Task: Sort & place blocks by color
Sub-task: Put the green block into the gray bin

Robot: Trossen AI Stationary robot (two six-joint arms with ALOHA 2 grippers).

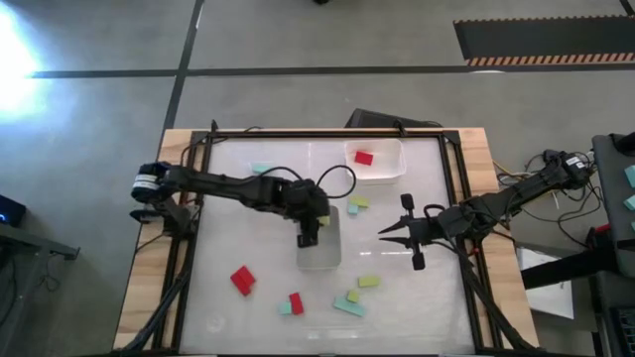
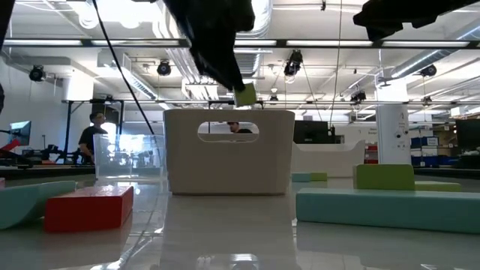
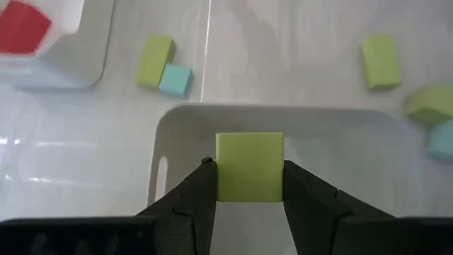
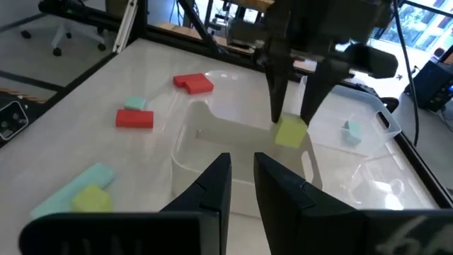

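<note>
The left gripper (image 1: 310, 234) hung over an opaque container (image 1: 319, 253) at mid-table, clamping a yellow-green block (image 1: 311, 238). The right gripper (image 1: 389, 232) waited beside it, near a second container (image 1: 374, 162) holding a red block (image 1: 363, 157).

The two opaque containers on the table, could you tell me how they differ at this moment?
The far container holds a red block; the middle container looks empty. The left gripper holds a yellow-green block above the middle container; no gripper is over the far one. Both are opaque plastic.
</note>
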